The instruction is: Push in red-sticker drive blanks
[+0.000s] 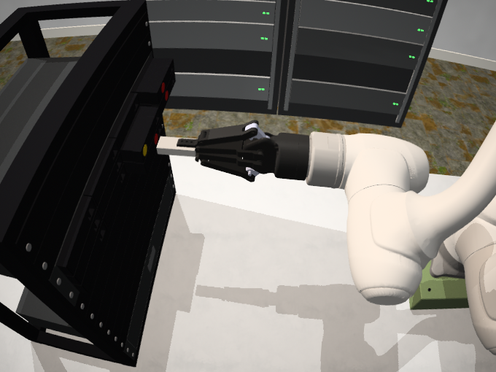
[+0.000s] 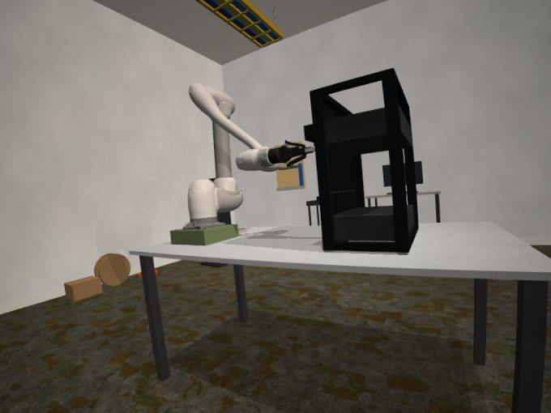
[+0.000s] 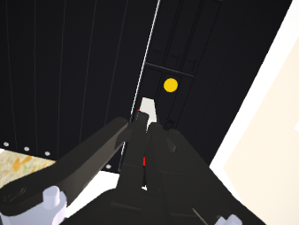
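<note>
Where gripper (shut) meets rack, no lettering

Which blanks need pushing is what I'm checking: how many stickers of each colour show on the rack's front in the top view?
Red stickers: 3
Yellow stickers: 1
Total: 4
</note>
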{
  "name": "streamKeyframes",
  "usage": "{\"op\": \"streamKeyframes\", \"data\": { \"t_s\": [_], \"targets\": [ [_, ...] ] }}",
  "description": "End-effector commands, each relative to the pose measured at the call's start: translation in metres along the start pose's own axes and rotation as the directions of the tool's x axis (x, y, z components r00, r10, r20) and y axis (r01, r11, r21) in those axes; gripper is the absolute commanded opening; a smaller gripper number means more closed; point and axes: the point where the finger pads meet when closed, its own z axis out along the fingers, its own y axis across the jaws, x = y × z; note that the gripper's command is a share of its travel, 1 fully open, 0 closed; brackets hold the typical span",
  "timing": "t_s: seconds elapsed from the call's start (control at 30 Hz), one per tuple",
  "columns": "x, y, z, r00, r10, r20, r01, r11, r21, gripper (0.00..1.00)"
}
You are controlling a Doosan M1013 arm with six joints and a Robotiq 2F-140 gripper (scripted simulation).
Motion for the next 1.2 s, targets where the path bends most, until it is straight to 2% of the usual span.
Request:
{"op": "streamKeyframes", "data": {
  "t_s": [0.0, 1.17],
  "targets": [
    [-0.0004, 0.0018, 0.0023, 1.000, -0.003, 0.003, 0.003, 1.000, -0.005, 0.00],
    [-0.0009, -0.0004, 0.0042, 1.000, -0.003, 0.003, 0.003, 1.000, -0.005, 0.00]
  ]
}}
